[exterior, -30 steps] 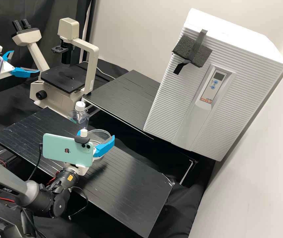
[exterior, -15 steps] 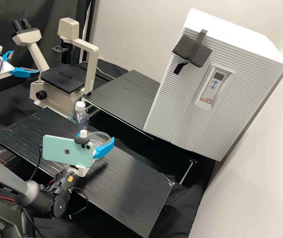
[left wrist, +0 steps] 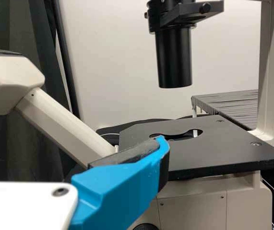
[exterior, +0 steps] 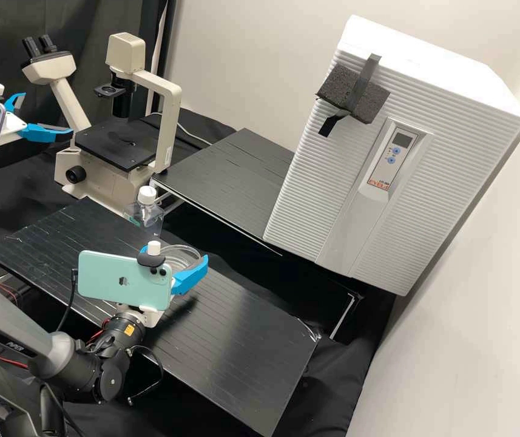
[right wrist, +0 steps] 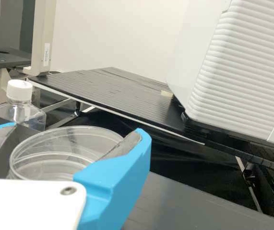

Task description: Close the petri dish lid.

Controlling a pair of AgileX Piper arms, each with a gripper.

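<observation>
In the high view my right gripper (exterior: 175, 254) is over the front bench, shut on the clear petri dish lid (exterior: 182, 247). The right wrist view has the lid (right wrist: 86, 132) between the pads of this gripper (right wrist: 72, 138), slightly tilted. Lower clear rings of the dish (right wrist: 48, 168) show under it; whether lid and dish touch I cannot tell. My left gripper (exterior: 47, 114) stands open and empty at the high view's left edge, in front of the microscope. In the left wrist view one blue finger of this gripper (left wrist: 122, 187) shows before the microscope stage.
A clear bottle with a white cap (exterior: 145, 212) stands close behind the dish on the front bench (exterior: 241, 340). Behind it are the microscope (exterior: 114, 145) and a rear black table (exterior: 229, 182). A large white ribbed incubator (exterior: 308, 182) is at the right.
The lid in my right gripper has come down a little and lies flatter over the dish. That gripper has shifted slightly, its fingers as far apart as before. The left arm has kept still.
</observation>
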